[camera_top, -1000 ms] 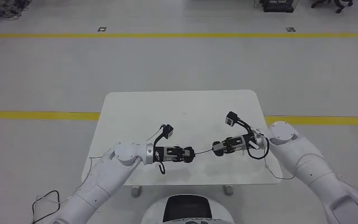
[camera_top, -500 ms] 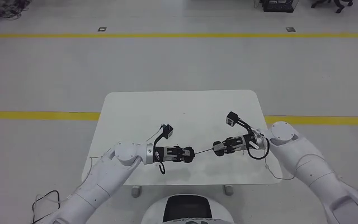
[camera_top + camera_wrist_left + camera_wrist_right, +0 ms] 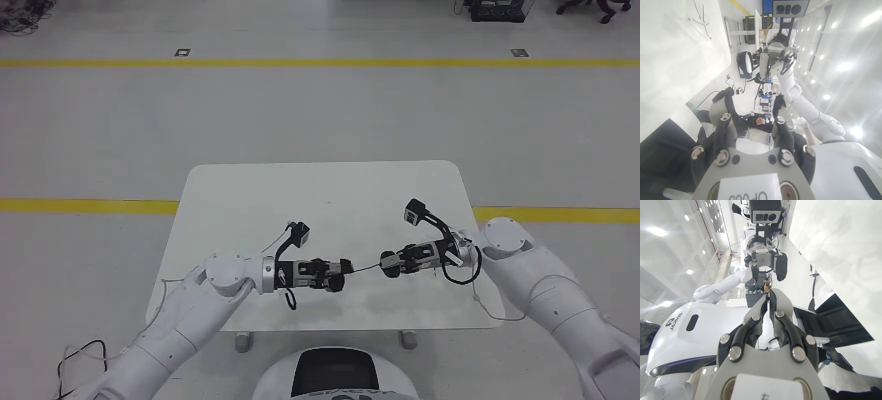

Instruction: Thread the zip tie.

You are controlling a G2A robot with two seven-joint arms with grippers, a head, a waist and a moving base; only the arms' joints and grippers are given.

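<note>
Right tool (image 3: 769, 295), pressed together on one end of the zip tie (image 3: 363, 267) above the counter (image 3: 320, 190), aims it at the spread left tool (image 3: 753, 96), and with nothing gripping the thin strap's free end, it could sag or swing aside and miss the grasp.

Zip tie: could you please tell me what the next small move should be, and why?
Probably open the left gripper further, clear of the zip tie: that gripper stands only partly open, while the right gripper, shut, holds the tie pointing toward it.
</note>
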